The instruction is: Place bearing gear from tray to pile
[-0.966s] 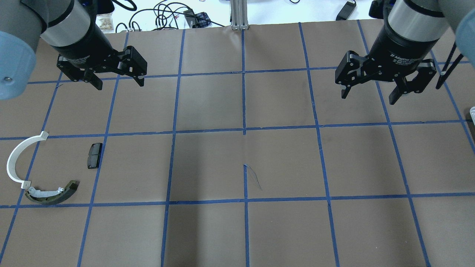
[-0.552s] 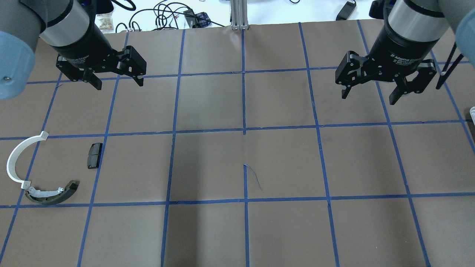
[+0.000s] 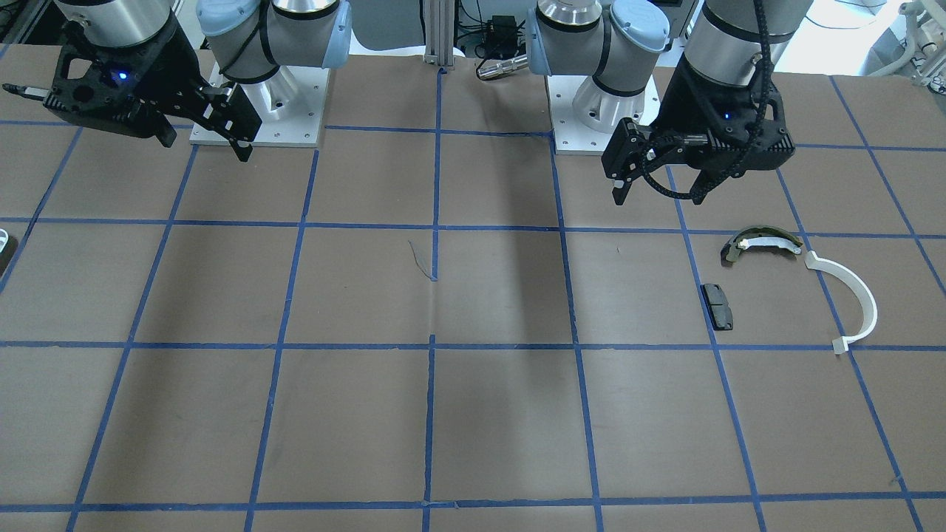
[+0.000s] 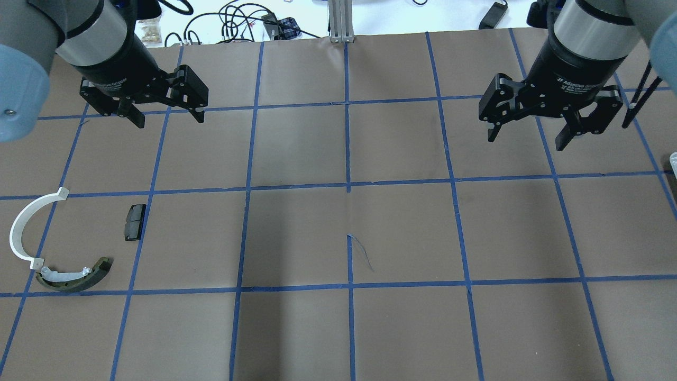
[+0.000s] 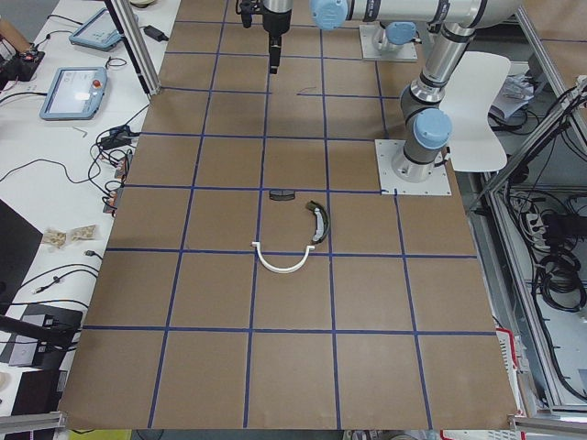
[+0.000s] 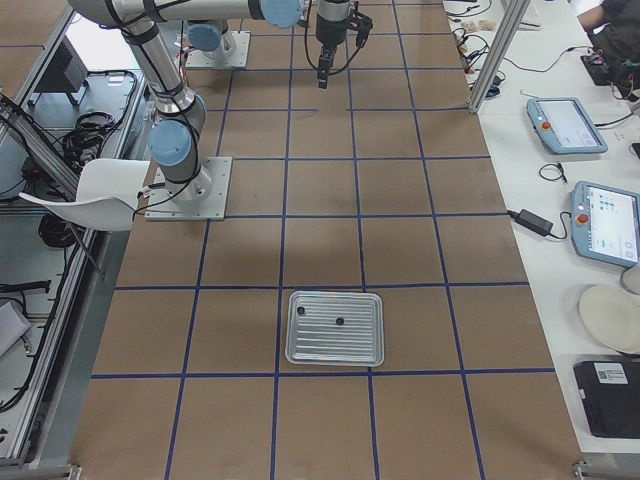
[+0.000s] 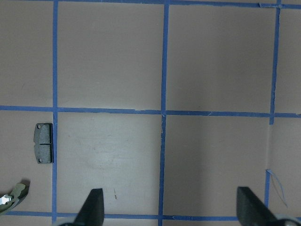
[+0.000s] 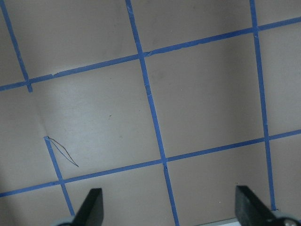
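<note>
Black fingers of left gripper, right gripper: spread. Right likely needed squaring over tiny black bearing gear in ribbed silver tray.

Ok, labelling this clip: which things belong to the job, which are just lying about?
Job: silver ribbed tray; two tiny black round parts on it, either could be the bearing gear; pile: olive-and-white curved shoe, flat black rectangular pad, thin white half-ring.
Lying about: tangled black cables beyond the table; blue-edged tablets on the side bench.
</note>
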`<state>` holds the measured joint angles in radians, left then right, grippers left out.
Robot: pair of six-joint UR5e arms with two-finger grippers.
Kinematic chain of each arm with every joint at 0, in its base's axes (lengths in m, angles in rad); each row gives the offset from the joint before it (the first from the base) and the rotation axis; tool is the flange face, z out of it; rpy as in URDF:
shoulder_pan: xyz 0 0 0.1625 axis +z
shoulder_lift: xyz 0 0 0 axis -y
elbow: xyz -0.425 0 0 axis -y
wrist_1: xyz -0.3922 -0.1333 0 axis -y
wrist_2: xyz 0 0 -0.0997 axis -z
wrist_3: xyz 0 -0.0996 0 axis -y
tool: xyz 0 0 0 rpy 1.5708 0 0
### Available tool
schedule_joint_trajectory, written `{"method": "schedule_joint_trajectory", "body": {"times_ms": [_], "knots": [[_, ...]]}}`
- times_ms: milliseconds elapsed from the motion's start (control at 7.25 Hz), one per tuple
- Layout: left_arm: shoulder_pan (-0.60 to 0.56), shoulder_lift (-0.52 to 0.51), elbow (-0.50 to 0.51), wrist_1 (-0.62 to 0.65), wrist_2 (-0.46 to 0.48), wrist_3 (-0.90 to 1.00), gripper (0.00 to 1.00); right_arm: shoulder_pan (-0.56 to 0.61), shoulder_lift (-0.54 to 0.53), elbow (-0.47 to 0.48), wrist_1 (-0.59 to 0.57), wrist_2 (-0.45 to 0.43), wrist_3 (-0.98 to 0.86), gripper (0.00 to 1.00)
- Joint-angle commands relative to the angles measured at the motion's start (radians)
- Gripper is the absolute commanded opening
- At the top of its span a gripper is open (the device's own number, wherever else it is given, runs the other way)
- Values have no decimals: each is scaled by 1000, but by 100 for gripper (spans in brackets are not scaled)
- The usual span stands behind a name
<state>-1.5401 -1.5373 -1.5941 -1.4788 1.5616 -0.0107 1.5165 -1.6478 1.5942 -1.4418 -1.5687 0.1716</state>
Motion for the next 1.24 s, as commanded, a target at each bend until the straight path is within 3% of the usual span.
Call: {"method": "schedule_joint_trajectory", "body": {"times_ms": [0,414,690,1103], "knots": [[0,-3,3,-1,0,0,100,-91,28,3,8,-48,-15,100],[0,-4,3,0,0,-2,100,-406,58,1,-47,-77,-313,100],[0,-4,3,0,0,-2,100,-540,152,0,-209,-159,-503,100],[0,-4,3,0,-2,-2,100,-743,333,-16,-404,-152,-748,100]]}}
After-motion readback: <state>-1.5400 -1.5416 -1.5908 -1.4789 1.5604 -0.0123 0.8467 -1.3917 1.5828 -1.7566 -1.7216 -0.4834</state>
